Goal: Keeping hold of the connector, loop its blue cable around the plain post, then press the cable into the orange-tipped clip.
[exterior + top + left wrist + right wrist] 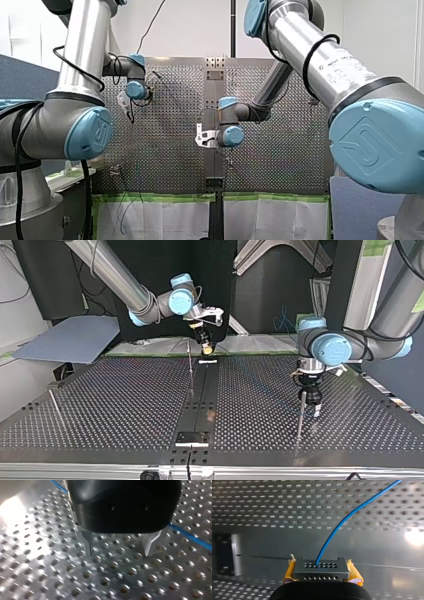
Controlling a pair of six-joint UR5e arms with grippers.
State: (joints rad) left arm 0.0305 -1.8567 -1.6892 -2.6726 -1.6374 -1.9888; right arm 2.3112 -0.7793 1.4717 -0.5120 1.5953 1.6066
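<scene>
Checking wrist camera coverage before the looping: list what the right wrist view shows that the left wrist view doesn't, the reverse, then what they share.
Only the right wrist view: the grey metal connector block with rows of holes, clamped in my right claw between yellow pads. Only the left wrist view: my black left claw, its metal fingers apart with nothing between them. Both: the thin blue cable and the perforated metal table.
</scene>
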